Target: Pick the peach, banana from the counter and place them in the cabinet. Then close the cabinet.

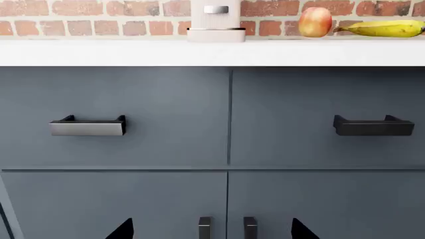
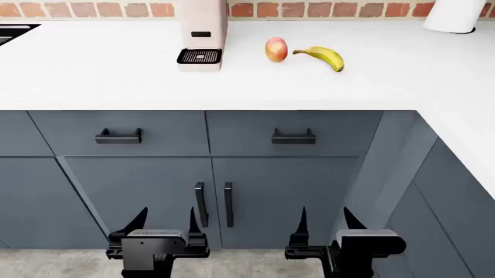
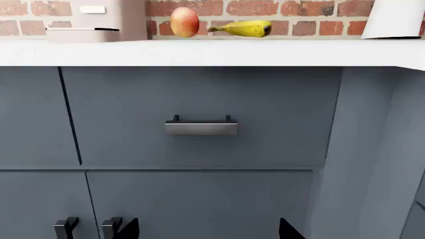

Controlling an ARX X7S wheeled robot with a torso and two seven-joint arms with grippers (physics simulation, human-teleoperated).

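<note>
On the counter (image 2: 116, 75) — peach (image 2: 276, 50), banana (image 2: 323, 56).

I see both my grippers low in the head frame: left gripper (image 2: 164, 223) at lower left, right gripper (image 2: 323, 221) at lower right. Each points its fingers upward, spread apart, holding nothing. Both wrists sit level.

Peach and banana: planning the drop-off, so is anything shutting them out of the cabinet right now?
Yes. Both cabinet doors under the counter are shut; the peach and banana lie on top.
</note>
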